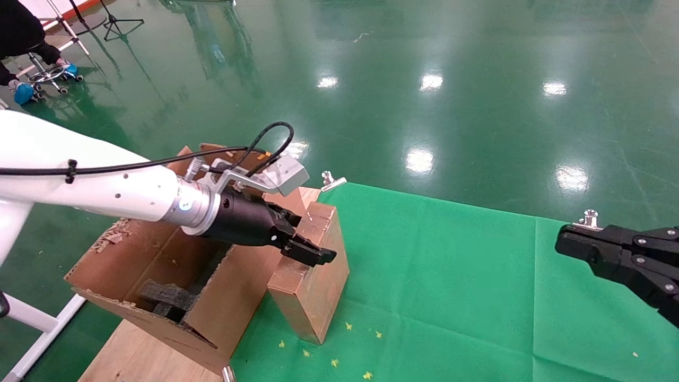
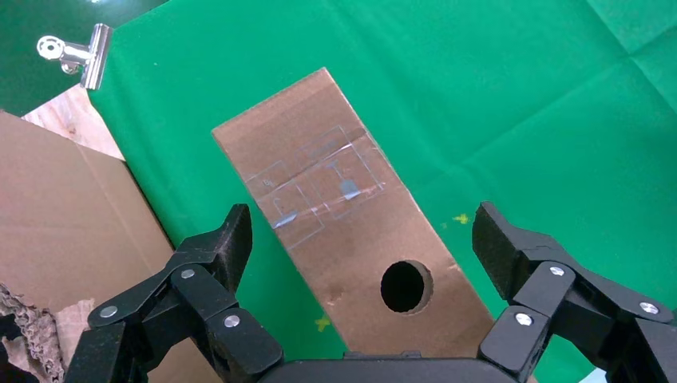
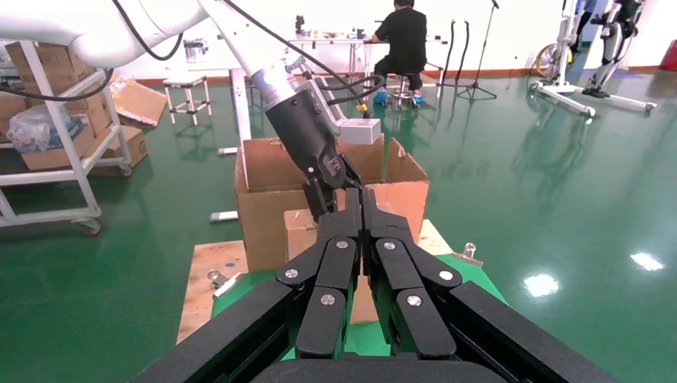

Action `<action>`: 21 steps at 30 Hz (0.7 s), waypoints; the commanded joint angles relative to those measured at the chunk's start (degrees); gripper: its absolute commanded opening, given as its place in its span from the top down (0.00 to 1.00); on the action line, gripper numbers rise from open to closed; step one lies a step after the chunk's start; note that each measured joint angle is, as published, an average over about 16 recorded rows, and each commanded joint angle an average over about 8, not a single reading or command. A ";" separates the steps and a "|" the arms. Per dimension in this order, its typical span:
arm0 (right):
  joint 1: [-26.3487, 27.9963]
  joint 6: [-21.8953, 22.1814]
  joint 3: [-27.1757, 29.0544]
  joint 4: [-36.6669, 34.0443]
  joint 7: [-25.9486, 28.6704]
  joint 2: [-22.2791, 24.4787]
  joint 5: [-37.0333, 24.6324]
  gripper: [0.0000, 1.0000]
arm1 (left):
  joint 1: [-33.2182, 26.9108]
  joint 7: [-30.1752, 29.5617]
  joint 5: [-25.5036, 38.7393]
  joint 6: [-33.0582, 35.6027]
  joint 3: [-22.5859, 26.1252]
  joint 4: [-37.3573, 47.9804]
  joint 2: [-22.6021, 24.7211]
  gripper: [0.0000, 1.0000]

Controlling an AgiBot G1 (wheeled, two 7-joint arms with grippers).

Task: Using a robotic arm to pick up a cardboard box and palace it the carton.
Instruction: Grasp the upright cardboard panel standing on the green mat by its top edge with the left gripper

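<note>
The cardboard box is a small oblong brown box with taped faces and a round hole in its top. It stands on the green cloth, close against the carton. The carton is large, with ragged flaps and black foam inside. My left gripper, on the white robotic arm, hovers over the box's top. It is open; in the left wrist view its fingers flank the cardboard box with gaps on both sides. My right gripper is parked at the right, shut.
Metal clips pin the green cloth at its far edge. A wooden board lies under the carton. A seated person and a shelf cart with boxes stand farther off on the green floor.
</note>
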 commanded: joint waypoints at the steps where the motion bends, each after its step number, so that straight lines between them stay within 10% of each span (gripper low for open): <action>1: 0.00 0.00 0.00 0.00 0.00 0.00 0.00 0.00 | -0.03 0.01 0.07 0.03 0.04 -0.01 0.02 0.86; 3: 0.00 0.00 0.00 0.00 0.00 0.00 0.00 0.00 | -0.03 0.00 0.02 0.03 0.02 -0.01 0.00 1.00; 21: 0.00 0.00 0.00 0.00 0.00 0.00 -0.01 0.00 | 0.04 -0.05 -0.26 0.02 -0.14 0.02 -0.10 1.00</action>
